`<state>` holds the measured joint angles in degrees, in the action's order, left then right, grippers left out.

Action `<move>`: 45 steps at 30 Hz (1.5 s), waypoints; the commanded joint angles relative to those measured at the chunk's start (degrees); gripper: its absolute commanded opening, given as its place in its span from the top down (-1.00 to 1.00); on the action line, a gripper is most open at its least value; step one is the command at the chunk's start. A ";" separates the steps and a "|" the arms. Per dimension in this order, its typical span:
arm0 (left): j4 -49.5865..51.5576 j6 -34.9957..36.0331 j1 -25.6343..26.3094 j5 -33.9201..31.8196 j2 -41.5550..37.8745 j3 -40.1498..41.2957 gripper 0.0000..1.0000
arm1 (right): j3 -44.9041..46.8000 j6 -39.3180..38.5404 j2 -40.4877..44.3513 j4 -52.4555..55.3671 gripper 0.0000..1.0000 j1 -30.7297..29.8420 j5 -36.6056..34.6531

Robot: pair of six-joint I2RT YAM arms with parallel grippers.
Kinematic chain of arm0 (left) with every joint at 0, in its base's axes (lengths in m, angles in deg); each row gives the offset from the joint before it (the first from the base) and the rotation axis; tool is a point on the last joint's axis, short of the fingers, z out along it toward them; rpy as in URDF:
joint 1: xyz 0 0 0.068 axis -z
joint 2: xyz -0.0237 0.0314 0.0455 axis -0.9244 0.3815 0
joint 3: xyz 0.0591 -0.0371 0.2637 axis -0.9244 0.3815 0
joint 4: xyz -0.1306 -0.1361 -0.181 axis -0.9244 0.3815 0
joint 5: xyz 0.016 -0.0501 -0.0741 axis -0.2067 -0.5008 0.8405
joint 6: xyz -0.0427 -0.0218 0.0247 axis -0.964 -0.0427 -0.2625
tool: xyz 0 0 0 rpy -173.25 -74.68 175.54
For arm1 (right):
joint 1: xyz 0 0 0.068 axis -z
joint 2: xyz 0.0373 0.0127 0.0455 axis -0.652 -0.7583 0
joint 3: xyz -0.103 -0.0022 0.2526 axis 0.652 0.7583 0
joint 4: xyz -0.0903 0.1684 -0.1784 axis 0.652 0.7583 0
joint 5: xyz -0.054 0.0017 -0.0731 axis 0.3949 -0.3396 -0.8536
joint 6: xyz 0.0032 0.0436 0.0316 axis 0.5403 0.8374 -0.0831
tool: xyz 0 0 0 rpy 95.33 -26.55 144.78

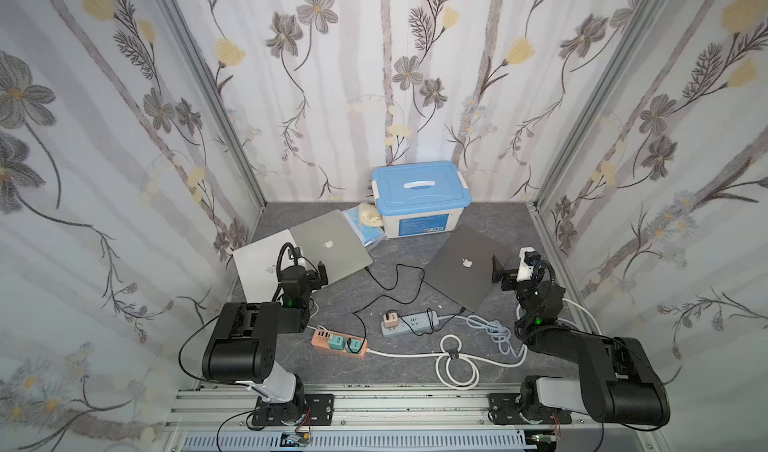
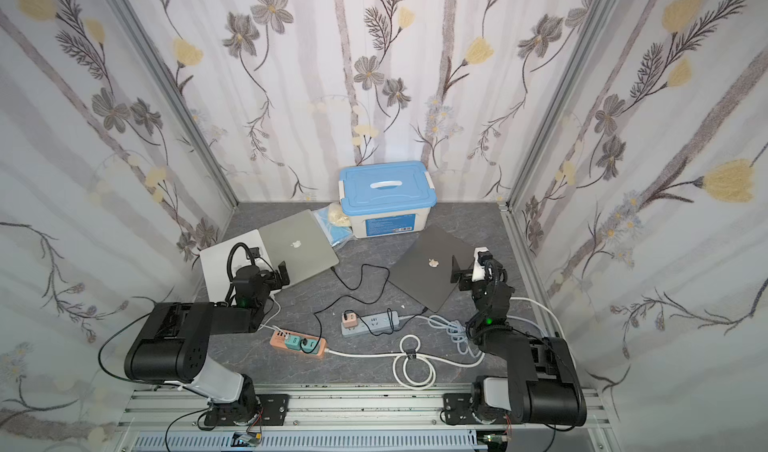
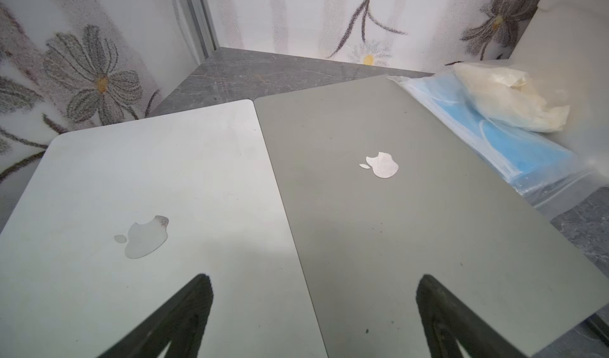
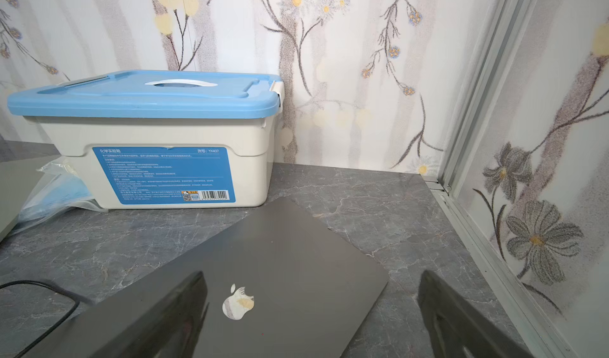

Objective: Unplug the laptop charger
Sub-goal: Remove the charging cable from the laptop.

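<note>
Left tool [image 3: 313,284] is hanging released, jaws spread wide and gripping nothing, above the seam where a silver laptop [image 3: 131,191] and a grey-green laptop [image 3: 412,224] are lying edge to edge. Both closed lids are sitting beyond and to the left of the grey power strip [image 1: 409,323], which is resting mid-tabletop [image 1: 374,373]. Right tool [image 4: 313,277] is likewise gaping empty, hovering over the lid of a dark grey laptop [image 4: 280,257] that is lying just beyond the strip and to its right.

A pink charger [image 1: 390,318] is sitting plugged into the left end of the grey power strip — well apart from both tools. Left of that strip and slightly nearer, an orange power strip [image 1: 318,339] is carrying two teal chargers [image 1: 334,341], also seated in their sockets. A black cable [image 1: 399,281] is leaving the near corner of the grey-green laptop, looping across the tabletop beyond the grey strip and winding down toward the orange one.

Nearer than the grey strip and to its right, a white cord [image 1: 457,369] is lying in loose loops. Far beyond the strip, a blue-lidded storage box [image 1: 419,198] is standing against the back wall, with a bag of blue masks [image 1: 365,231] lying just beside it.
</note>
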<state>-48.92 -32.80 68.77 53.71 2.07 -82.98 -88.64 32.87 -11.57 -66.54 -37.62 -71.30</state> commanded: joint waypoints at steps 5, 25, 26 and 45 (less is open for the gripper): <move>-1.25 0.09 -0.05 0.37 -0.13 -0.03 -1.00 | -0.08 -0.39 -0.04 -2.07 -0.99 0.01 0.68; -1.26 0.11 -0.05 0.28 -0.20 -0.04 -1.00 | -0.08 -0.33 -0.04 -2.19 -0.99 0.01 0.68; -1.26 0.11 -0.05 0.36 -0.20 -0.05 -1.00 | -0.07 -0.35 -0.06 -2.16 -0.99 0.01 0.67; 52.22 -14.10 -0.49 -17.01 -19.80 -18.92 -1.00 | -14.61 9.06 18.48 34.35 -0.99 -5.62 -4.30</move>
<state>-14.36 -39.36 68.29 41.82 -14.65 -98.68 -98.44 38.88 5.56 -45.54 -40.98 -77.13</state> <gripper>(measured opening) 0.997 0.996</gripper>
